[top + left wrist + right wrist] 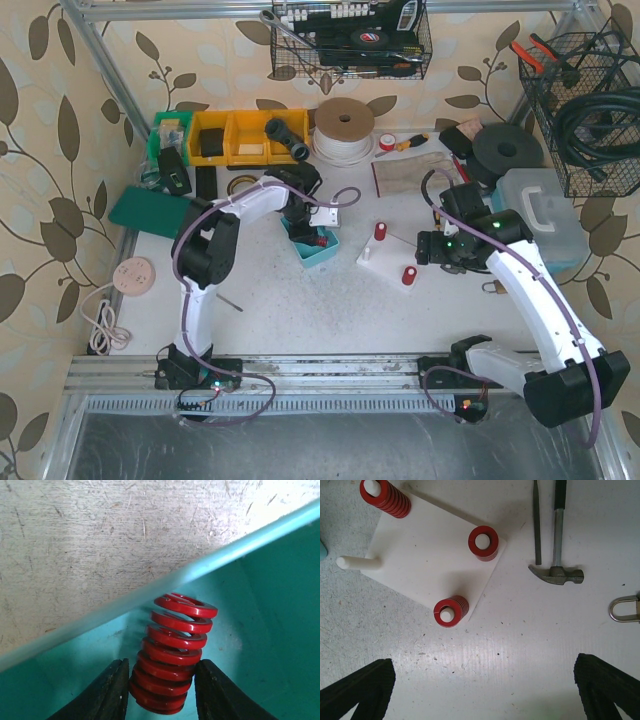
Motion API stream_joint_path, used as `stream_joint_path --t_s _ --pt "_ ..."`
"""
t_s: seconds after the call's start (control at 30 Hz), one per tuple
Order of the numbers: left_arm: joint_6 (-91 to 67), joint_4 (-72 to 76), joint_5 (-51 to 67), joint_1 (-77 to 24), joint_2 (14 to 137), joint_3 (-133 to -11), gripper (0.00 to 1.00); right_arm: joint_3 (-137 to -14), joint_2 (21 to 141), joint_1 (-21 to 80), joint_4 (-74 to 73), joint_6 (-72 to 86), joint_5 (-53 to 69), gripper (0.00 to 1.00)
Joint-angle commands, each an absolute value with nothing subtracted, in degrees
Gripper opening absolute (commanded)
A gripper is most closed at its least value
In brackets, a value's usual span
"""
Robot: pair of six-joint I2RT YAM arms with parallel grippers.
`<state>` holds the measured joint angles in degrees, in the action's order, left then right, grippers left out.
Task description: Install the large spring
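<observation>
The spring [172, 650] is not installed yet. It lies on its side inside the teal bin [280, 620], its far end pointing toward 1 o'clock in the left wrist view.

The left pincer [161, 665] is down in the bin with one finger on each side of the spring, at 9 and at 3 o'clock of the near coils. Both fingers seem to touch the coils, so I judge it closed on the spring, gripping it near its near end. The spring is not lifted.

Past the bin rim, toward 11 o'clock, only the bare worktop [100, 540] shows.

In the right wrist view the white plate [425, 560] carries three seated springs [483, 542], and one peg [357, 562] at its 9 o'clock edge is bare. I take this bare peg as the place for the spring. In the top view the bin lies at 9 o'clock of the plate, near it but not touching.

The right pincer [483, 660] hangs over the worktop at 3 o'clock of the plate, wide open and holding nothing.

So the grasp seems made. What is left is the lifting out of the bin, the carrying to the plate and the pushing down over the peg.
</observation>
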<state>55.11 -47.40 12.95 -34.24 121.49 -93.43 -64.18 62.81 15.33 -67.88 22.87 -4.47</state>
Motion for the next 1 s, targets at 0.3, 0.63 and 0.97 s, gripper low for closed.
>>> stream_joint_path --t_s 0.3,0.63,0.97 --pt "55.97 -46.49 11.11 -35.35 120.21 -91.72 0.23 -63.97 62.23 15.14 -69.00 22.00 -4.90 0.96" --pt "51.10 -46.12 9.87 -35.36 109.67 -90.35 0.02 -66.32 61.92 15.13 -68.67 19.99 -2.71 0.99" --pt "35.93 -32.49 7.83 -35.38 92.68 -80.17 0.00 -70.24 63.03 15.14 -58.38 22.24 15.96 0.92"
